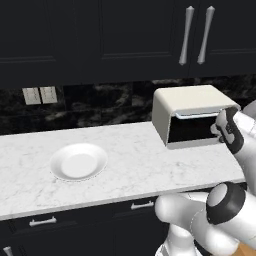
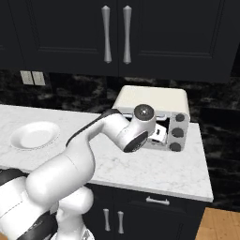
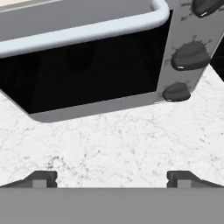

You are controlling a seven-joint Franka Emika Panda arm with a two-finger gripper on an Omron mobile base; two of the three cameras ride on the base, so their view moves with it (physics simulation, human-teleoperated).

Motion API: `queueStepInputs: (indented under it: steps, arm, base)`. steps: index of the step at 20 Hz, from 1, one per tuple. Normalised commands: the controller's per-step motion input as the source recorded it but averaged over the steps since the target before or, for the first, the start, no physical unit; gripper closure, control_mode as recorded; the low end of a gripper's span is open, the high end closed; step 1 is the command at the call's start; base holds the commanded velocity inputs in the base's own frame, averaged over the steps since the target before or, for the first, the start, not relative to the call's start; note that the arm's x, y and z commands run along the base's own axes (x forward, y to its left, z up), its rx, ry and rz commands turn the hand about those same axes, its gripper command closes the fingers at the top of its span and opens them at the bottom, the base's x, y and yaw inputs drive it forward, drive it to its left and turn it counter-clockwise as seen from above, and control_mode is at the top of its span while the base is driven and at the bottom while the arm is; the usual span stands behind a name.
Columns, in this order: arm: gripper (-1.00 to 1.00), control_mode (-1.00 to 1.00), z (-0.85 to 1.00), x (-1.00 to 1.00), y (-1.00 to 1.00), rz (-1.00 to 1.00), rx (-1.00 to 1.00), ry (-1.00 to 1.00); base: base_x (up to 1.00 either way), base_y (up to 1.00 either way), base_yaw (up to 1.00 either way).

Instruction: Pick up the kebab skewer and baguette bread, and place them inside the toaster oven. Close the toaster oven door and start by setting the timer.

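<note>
Gripper (image 3: 112, 177) sat just in front of the toaster oven (image 1: 187, 100), low near the marble counter (image 1: 130, 160), jaws spread wide, nothing between them. In the hand view the two dark fingertips (image 3: 41, 178) were far apart over bare counter, pointed at the toaster oven door (image 3: 87, 70), which looked closed: dark glass, pale bar handle (image 3: 83, 31) along its top edge. Kebab skewer and baguette bread: could not find either; glass too dark to tell if they were inside. White plate (image 1: 78, 161) on the counter well left of the oven had nothing on it.

Risks, as a judgement: next job looks like the timer, and the three dark knobs (image 3: 189, 56) on the right panel sit stacked close together, so the wide fingers could catch the wrong knob or land between two. Knobs look small, rounded and smooth, so a loose pinch may slip instead of turning. Hand is low, so swinging right could scrape the counter or bump the oven frame and shove the light box back. If the door is not fully latched, a nudge could swing it.

Materials: oven is a boxy cream shell with rounded top edges and a grey speckled knob panel; glossy black door glass; white veined marble counter; black cabinets with brushed metal pulls (image 2: 107, 33); glazed round plate.
</note>
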Motion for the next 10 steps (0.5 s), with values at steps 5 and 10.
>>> queueStepInputs:
  steps: [5, 10]
  arm:
    - [-1.0, -1.0, 0.05, -0.22, -0.44, 0.16, -0.04, -0.19]
    - [-1.0, -1.0, 0.0, -0.01, -0.48, 0.23, -0.17, -0.26]
  base:
    - [0.0, 0.0, 0.0]
    - [0.0, 0.0, 0.0]
